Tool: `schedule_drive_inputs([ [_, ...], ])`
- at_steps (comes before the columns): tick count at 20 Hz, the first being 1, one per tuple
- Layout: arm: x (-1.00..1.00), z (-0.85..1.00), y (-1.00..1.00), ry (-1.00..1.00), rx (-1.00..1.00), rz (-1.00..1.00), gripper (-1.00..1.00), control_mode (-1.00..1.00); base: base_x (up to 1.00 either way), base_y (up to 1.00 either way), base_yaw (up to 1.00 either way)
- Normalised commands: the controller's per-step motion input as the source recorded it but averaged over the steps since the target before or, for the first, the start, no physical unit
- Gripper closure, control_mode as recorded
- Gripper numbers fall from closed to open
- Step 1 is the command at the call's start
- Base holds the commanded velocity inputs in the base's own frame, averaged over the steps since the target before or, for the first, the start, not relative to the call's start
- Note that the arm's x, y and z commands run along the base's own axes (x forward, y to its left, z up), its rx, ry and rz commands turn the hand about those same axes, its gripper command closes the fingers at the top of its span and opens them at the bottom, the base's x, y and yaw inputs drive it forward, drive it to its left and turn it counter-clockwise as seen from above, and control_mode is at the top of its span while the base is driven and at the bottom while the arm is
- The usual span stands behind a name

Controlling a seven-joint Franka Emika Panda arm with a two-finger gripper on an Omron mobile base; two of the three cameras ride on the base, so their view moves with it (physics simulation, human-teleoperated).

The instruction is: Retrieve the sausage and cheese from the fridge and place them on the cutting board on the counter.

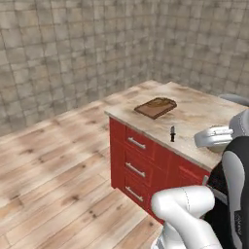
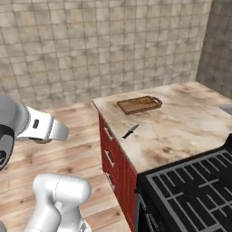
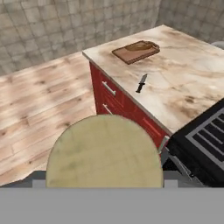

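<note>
Beyond the jaws gripping a round pale-tan cheese puck [image 3: 103, 153], the rectangular brown wooden cutting board [image 3: 135, 51] lies lengthwise along the beige marbled stone worktop [image 3: 183, 92].

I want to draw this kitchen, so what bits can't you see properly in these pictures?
- Tips of the claw: hand view, the round cheese sits right in front of them.
- Stove: right base view, cut off by the bottom and right edges.
- Knife: left base view, too small to tell blade from handle.
- Grey thing: right base view, cut by the right edge; cannot tell what it is.
</note>
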Motion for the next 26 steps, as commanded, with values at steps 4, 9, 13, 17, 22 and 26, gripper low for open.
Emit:
schedule_drive_inputs([
  [4,0.0,0.0,0.0,0.0,0.0,0.0,1.0,1.0,0.21,0.58,-0.74],
  [9,0.0,0.0,0.0,0.0,0.0,0.0,1.0,1.0,0.28,1.0,-0.44],
  [13,0.0,0.0,0.0,0.0,0.0,0.0,1.0,1.0,0.0,1.0,-0.37],
  [17,0.0,0.0,0.0,0.0,0.0,0.0,1.0,1.0,0.0,0.8,-0.49],
  [22,0.0,0.0,0.0,0.0,0.0,0.0,1.0,1.0,0.21,0.67,-0.51],
  [26,0.0,0.0,0.0,0.0,0.0,0.0,1.0,1.0,0.63,0.79,-0.38],
])
